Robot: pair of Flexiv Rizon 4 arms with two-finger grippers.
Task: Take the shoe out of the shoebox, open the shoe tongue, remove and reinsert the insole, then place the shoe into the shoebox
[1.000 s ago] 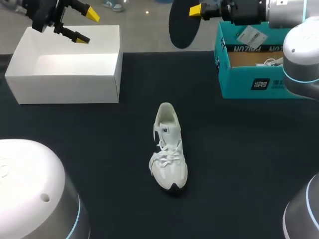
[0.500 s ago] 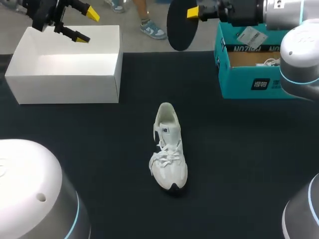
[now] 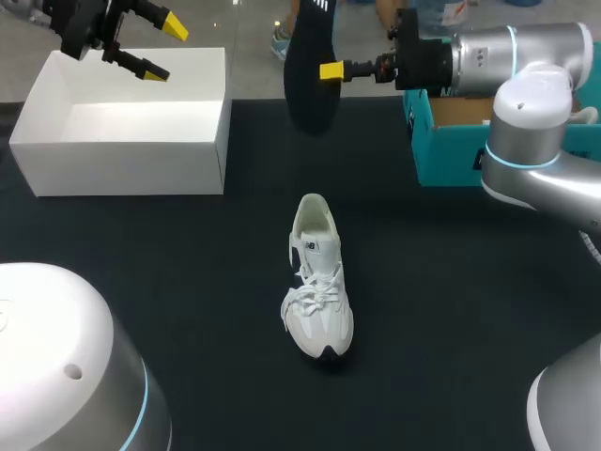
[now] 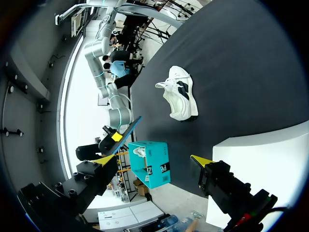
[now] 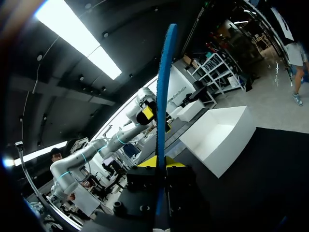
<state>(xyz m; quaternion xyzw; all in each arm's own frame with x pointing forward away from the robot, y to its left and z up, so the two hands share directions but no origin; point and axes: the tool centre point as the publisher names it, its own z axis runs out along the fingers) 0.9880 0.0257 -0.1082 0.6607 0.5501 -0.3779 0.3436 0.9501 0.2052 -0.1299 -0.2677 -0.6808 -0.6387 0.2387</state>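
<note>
A white shoe (image 3: 317, 282) lies on the black table's middle, toe toward the near edge, laces loose; the left wrist view shows the shoe (image 4: 179, 93) too. My right gripper (image 3: 331, 70) is shut on a dark insole (image 3: 306, 75), held high over the table's far edge, left of the teal shoebox (image 3: 446, 155). In the right wrist view the insole (image 5: 163, 106) stands edge-on, blue, between the fingers of the right gripper (image 5: 159, 166). My left gripper (image 3: 155, 47) hangs open and empty over the white box (image 3: 122, 132).
The white box (image 4: 260, 154) sits at the far left of the table, the teal shoebox (image 4: 152, 164) at the far right. Another white shoe shows inside the teal box. Bare black mat surrounds the shoe.
My right arm has swung left with the insole, which has turned from a broad face-on disc to a narrower upright shape. The left arm and the shoe have stayed put.
</note>
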